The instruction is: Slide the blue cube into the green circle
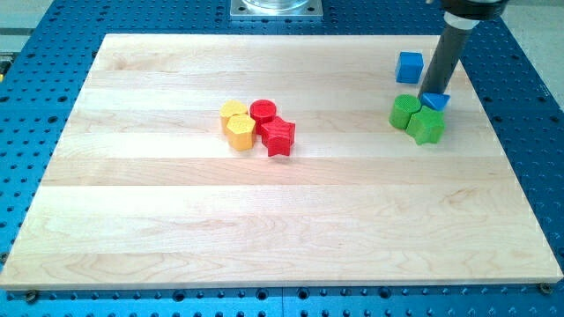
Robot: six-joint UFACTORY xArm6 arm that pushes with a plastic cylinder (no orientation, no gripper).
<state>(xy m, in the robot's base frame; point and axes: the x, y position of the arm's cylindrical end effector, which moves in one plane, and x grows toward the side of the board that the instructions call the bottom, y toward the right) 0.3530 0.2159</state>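
The blue cube [409, 67] sits near the view's top right of the wooden board [176, 229]. The green circle [404, 112] lies just below it, with a small gap between them. A green star-like block [427, 127] touches the circle on its right. A second, smaller blue block [436, 101] sits against the top of the green blocks; its shape is unclear. My tip [431, 92] is at that small blue block's upper edge, to the right of and below the blue cube, not touching the cube. The dark rod [447, 53] rises to the view's top right.
A cluster sits at the board's centre: two yellow blocks [233, 111] [240, 132], a red circle [263, 111] and a red star [278, 136]. A blue perforated table [53, 26] surrounds the board. A metal mount [276, 8] is at the view's top.
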